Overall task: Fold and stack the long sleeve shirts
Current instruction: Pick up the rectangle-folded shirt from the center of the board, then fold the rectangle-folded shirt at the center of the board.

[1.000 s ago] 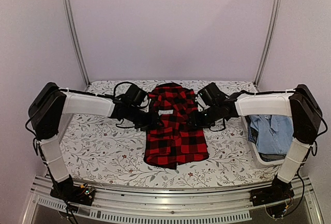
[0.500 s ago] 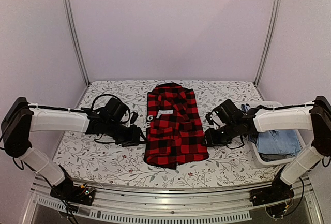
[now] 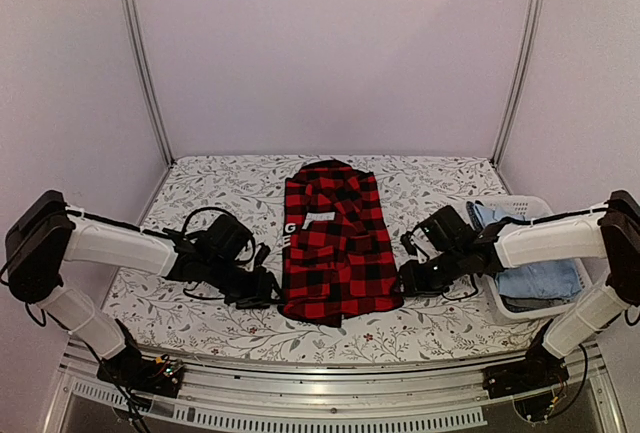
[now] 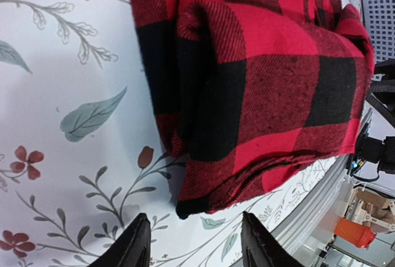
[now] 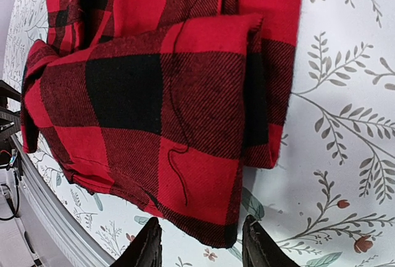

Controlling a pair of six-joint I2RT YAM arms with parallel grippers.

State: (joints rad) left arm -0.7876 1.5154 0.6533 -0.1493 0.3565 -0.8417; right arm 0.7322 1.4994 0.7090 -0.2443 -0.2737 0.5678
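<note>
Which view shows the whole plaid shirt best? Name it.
Top external: the plaid shirt lies there entire, edge to edge. The left wrist and right wrist views each show only a near hem corner, close up.

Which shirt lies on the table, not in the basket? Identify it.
The red-and-black checked shirt, lying on the floral table; the other, a blue shirt, sits bunched in the white basket at right.

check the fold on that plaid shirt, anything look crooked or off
Mostly tidy, but the shirt isn't square. Both wrist views show its folded-in side layers stopping short of the near hem, which leaves a stepped, slanted bottom edge. In the right wrist view, a loose dark thread trails across the cloth near that hem. Nothing looks spilled or torn.
</note>
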